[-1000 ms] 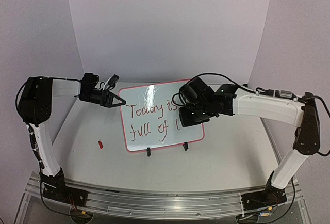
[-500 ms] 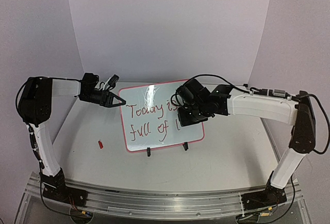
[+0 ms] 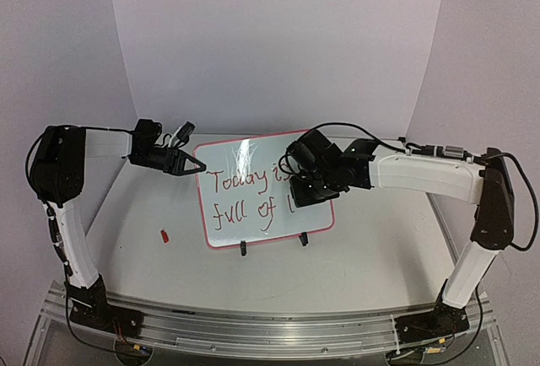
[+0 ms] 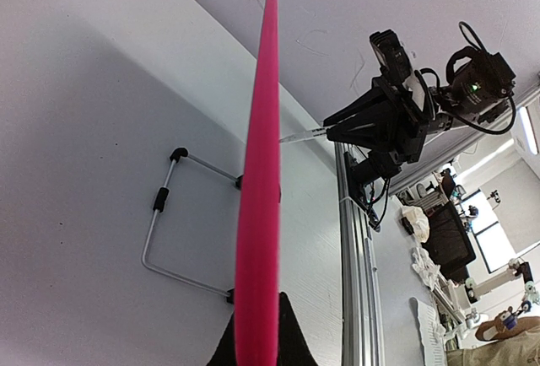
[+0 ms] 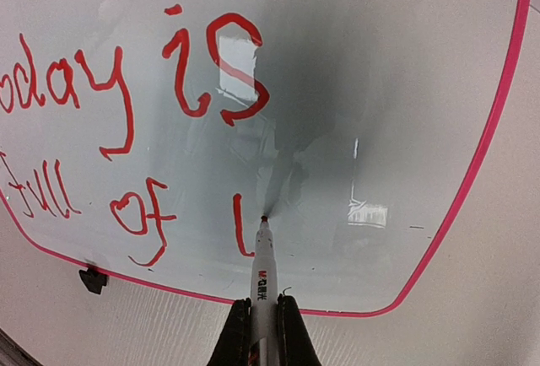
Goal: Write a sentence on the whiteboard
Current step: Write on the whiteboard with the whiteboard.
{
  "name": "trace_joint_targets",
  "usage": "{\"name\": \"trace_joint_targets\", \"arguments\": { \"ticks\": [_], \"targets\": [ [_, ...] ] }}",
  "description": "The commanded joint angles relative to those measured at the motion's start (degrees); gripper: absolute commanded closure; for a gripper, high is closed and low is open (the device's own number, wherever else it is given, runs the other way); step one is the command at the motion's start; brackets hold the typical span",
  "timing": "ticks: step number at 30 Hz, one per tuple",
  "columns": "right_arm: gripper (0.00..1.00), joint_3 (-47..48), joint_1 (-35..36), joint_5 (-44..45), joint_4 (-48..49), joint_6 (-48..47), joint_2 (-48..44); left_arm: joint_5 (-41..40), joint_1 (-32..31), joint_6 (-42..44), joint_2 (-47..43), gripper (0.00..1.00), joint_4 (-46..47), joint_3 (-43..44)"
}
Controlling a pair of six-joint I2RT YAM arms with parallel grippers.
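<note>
My right gripper (image 5: 263,320) is closed narrowly around the barrel of a marker (image 5: 262,266), gripping low on the body so the nib sticks well out ahead of my fingers and I can see what it writes. The nib meets its own dark reflection on the whiteboard (image 5: 396,88), so I judge it is touching, or as near as makes no difference, just to the right of the lone "l" on the second line. The red writing (image 5: 126,96) reads "Today is" above "full of l", so the sentence is partway through its last word and the bare stretch to the right is where the rest should go.

My left gripper (image 3: 196,165) is pinched shut on the pink frame (image 4: 260,214) at the board's upper left edge, seen edge-on between my fingers in the wrist view. I hold it there because the board only leans on two small clip feet (image 3: 243,249) and a wire stand (image 4: 160,214), and pen pressure could push it back. A small red cap (image 3: 165,235) lies on the table (image 3: 380,248) to the left, well apart from the board
</note>
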Motion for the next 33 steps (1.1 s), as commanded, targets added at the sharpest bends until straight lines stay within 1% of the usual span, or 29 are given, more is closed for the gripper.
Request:
{"name": "trace_joint_targets", "arguments": {
  "ticks": [1, 11, 18, 33],
  "targets": [
    [1.0, 0.68, -0.46, -0.54, 0.7, 0.33, -1.37, -5.64, -1.66, 4.77, 1.23, 1.0, -0.45, -0.02],
    [1.0, -2.77, 0.02, -1.46, 2.19, 1.49, -5.62, -5.71, -1.68, 4.59, 1.42, 1.0, -0.24, -0.22],
    [1.0, -2.13, 0.0, -3.01, 2.27, 1.74, -3.38, -5.85, -1.67, 4.4, 1.29, 1.0, -0.06, -0.47],
    [1.0, -0.71, 0.0, -1.87, 2.21, 1.33, -0.48, -5.87, -1.73, 4.5, 1.3, 1.0, -0.09, -0.54]
  ]
}}
